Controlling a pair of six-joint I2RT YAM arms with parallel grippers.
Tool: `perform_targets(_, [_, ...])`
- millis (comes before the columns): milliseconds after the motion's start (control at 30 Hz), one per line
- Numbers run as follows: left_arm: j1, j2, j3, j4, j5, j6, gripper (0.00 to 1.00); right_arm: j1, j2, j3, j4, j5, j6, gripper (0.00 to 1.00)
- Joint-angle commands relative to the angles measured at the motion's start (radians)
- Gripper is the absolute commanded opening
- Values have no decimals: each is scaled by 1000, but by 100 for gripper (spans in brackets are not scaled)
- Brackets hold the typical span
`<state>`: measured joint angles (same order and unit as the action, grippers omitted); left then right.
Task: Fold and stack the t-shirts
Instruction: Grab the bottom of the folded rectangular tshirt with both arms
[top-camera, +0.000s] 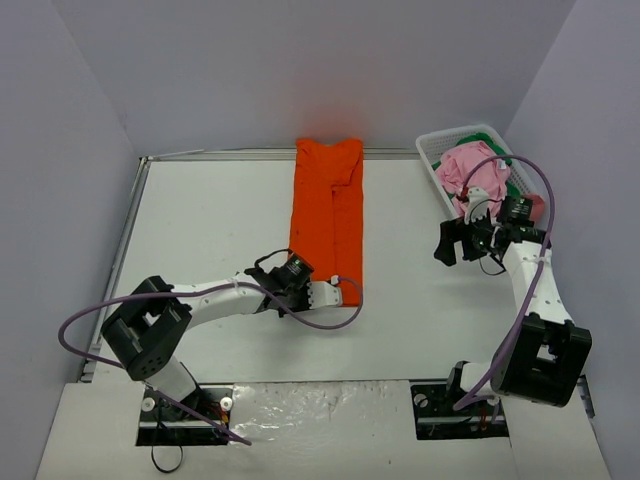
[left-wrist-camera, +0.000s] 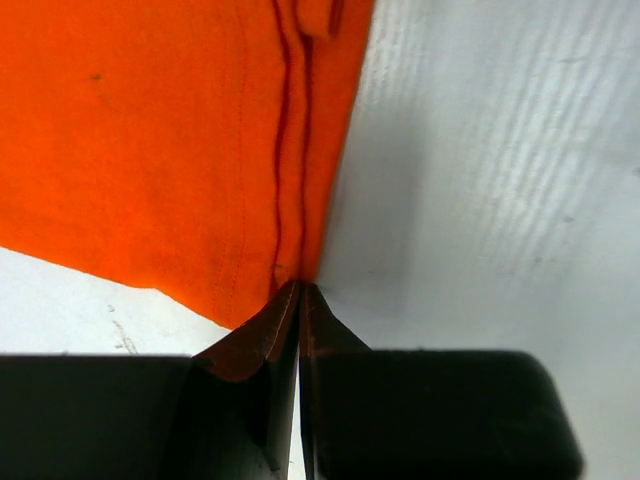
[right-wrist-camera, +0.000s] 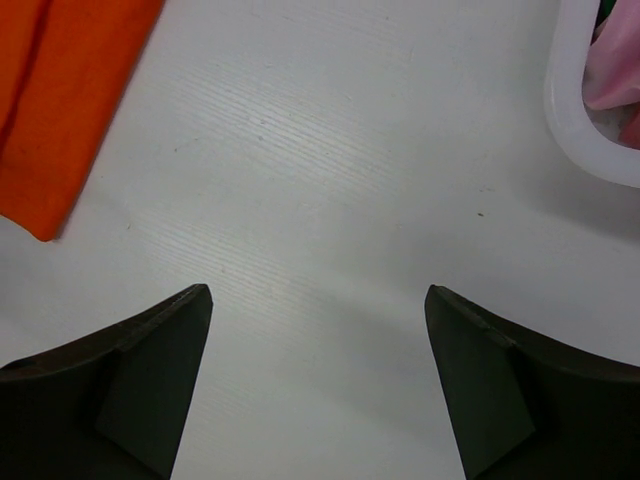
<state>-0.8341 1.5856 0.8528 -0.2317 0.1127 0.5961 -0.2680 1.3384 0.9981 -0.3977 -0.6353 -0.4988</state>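
Orange t-shirt on white table, lilac walls; left jaws seemingly pinching hem; right jaws wide, empty.

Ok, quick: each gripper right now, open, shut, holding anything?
Left gripper: shut, pinching the edge of the orange shirt.
Right gripper: open, empty, over the table.

The left arm is stretched low from its base at the near edge toward the middle of the table, with the wrist close to the surface. The left claw is pressed shut, its fingers meeting on the hem of the orange t-shirt. The right arm is raised near the right edge, bent at the elbow. The right claw is pointed down with its fingers spread wide apart.
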Motion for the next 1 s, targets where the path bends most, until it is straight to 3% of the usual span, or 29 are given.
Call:
perform_targets(0, [21,-53,78,-126,103,-33,2,24,-53,-19,-3,-104,-36,83])
perform_targets(167, [55,-56,152,-207,194,-61,2,168,-84,-39,-4,-39,-95,85])
perform_targets(400, [99,-24,181,-225,205,-82,3,346,-74,-122,-3,-10,-231,88])
perform_targets(467, [99,-27,170,-219,182,-62,5,358,-62,-130,14,-9,-222,88])
perform_targets(700, [101,-59,98,-192,104,-19,30,357,14,-138,53,0,-179,81])
perform_targets(967, [99,-56,57,-163,68,4,35,348,11,-131,54,19,-164,80])
